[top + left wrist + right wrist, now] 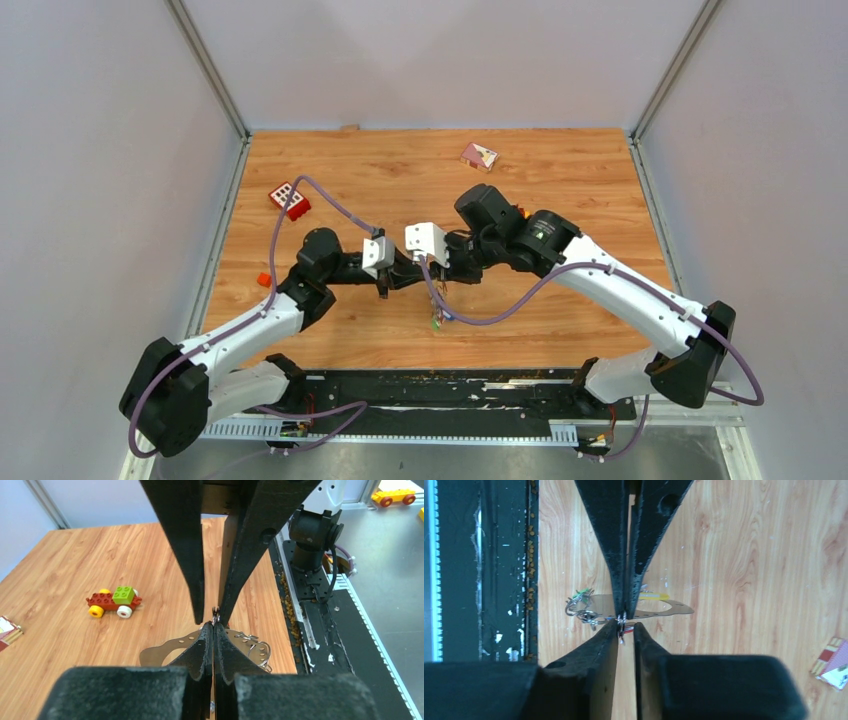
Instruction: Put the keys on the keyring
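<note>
Fingers (pixel 202 647) of the left gripper (pixel 213 627) are pressed flat together, and a small silver ring (pixel 621 622) shows right at their tips, so they appear to be pinching it. Tip to tip against them, the right gripper (pixel 626 626) keeps only a narrow gap between its fingers (pixel 596 645). The ring sits in that gap, but whether those fingers bear on it cannot be told.

Directly beneath this meeting point lies the keyring (pixel 676 611), a flat greyish loop with a row of holes along one edge. It is about midway between the table's left and right edges, closer to the near edge than the far one. The keys (pixel 437 320) are bunched at it, showing a green head (pixel 583 591) and a yellow one (pixel 654 596), with loose wire rings (pixel 579 607) on the side toward the near edge.

No key can be made out threaded on the keyring, so the work looks early. The ring seems only to be held ready, and every key probably has yet to be threaded.

Farther out, a brick toy car (pixel 114 601) stands toward the right edge. A red block with white squares (pixel 288 197) lies by the left edge.
</note>
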